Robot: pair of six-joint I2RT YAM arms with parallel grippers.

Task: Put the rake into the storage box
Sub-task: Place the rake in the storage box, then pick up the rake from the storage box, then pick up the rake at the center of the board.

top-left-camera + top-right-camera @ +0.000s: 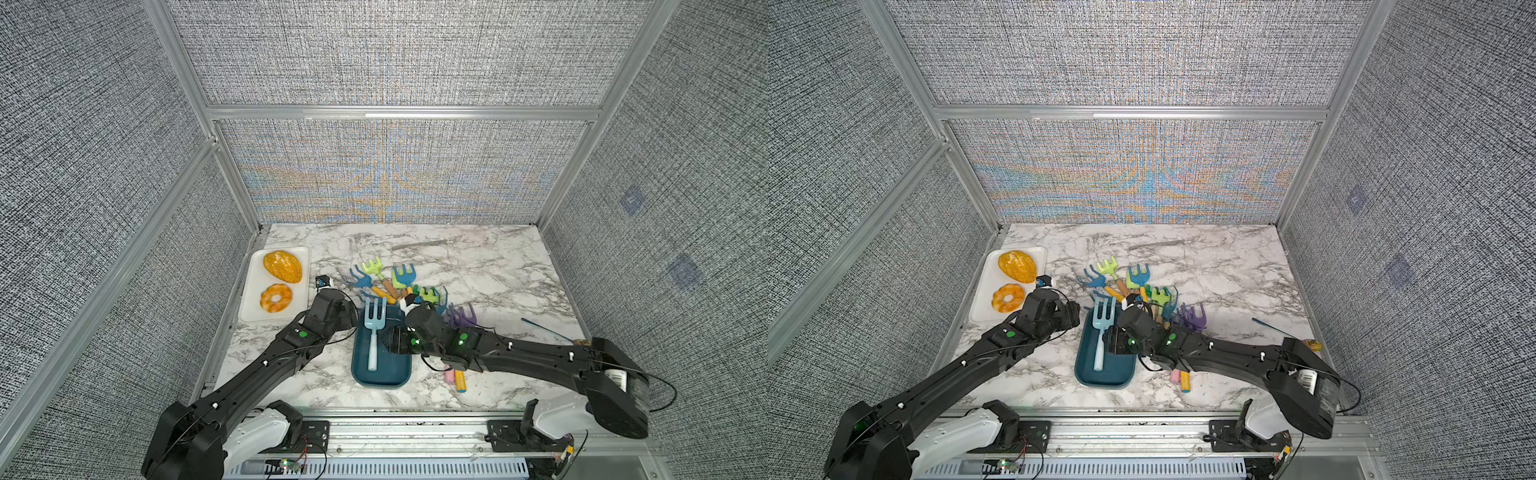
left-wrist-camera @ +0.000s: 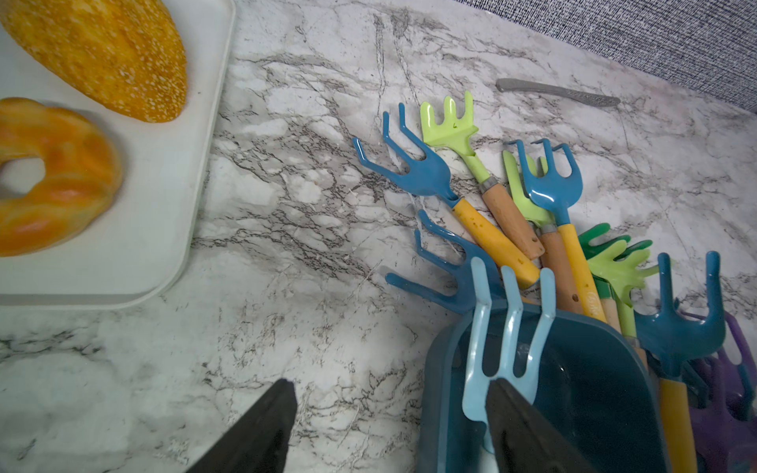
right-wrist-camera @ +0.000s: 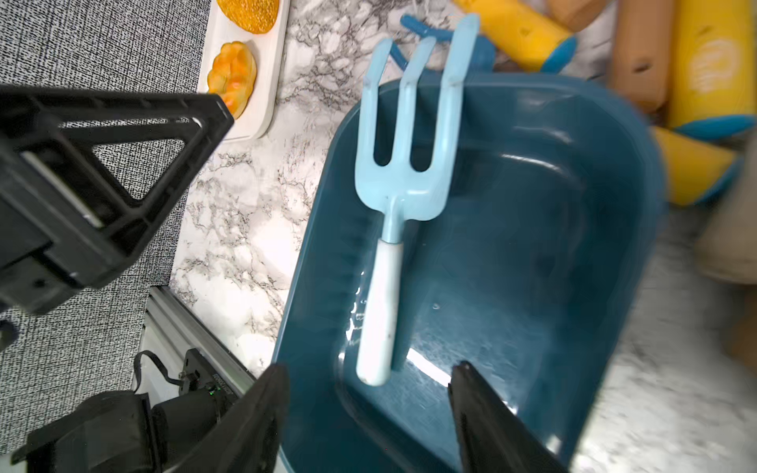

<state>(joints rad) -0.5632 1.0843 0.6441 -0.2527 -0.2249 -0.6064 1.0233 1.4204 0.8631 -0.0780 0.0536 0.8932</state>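
Pale-blue rake [image 1: 373, 336] rests in your storage box [image 1: 395, 370] | right gripper [image 3: 370, 366] spread, rake just left, ungripped | yellow handle [image 3: 712, 61] script unreadable

Grey woven fabric panels [image 1: 395, 54] in silver aluminium framing [image 1: 399, 112] enclose the white, grey-veined marble worktop [image 1: 498, 270] at nine, twelve and three o'clock.
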